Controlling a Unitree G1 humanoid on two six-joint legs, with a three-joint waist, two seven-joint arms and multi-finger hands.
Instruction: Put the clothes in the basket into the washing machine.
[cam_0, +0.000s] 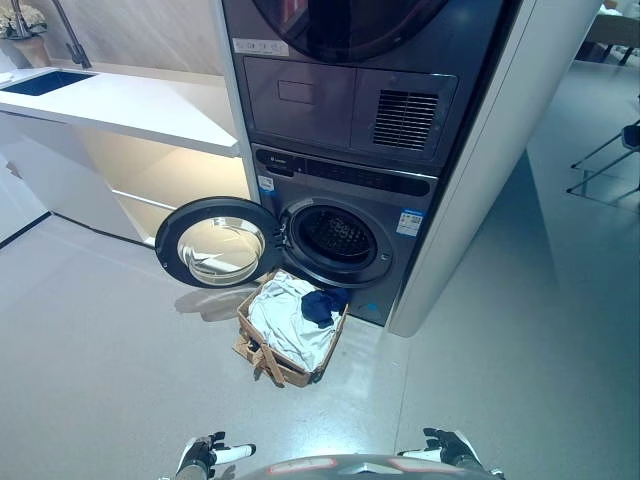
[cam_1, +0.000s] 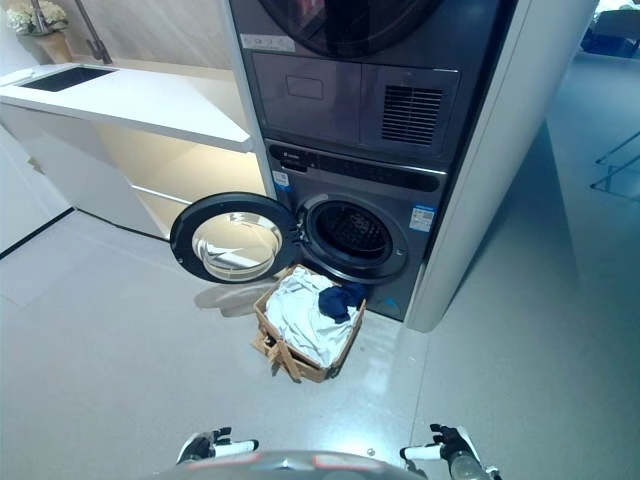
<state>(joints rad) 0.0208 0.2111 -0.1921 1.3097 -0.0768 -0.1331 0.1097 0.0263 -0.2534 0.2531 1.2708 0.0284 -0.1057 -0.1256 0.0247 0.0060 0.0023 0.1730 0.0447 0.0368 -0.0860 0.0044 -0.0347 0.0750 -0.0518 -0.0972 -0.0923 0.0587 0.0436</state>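
Note:
A woven basket (cam_0: 262, 358) stands on the floor in front of the washing machine (cam_0: 345, 235). It holds a pale blue-white garment (cam_0: 285, 317) and a dark blue garment (cam_0: 321, 305). The machine's round door (cam_0: 215, 243) is swung open to the left and the drum (cam_0: 338, 236) looks dark inside. My left hand (cam_0: 210, 455) and right hand (cam_0: 450, 447) show at the bottom edge, low and far from the basket, with fingers relaxed and holding nothing.
A dryer (cam_0: 350, 90) is stacked above the washer inside a white cabinet (cam_0: 500, 170). A white counter (cam_0: 130, 110) with a sink (cam_0: 45, 82) runs to the left. Chair legs (cam_0: 605, 165) stand at the far right.

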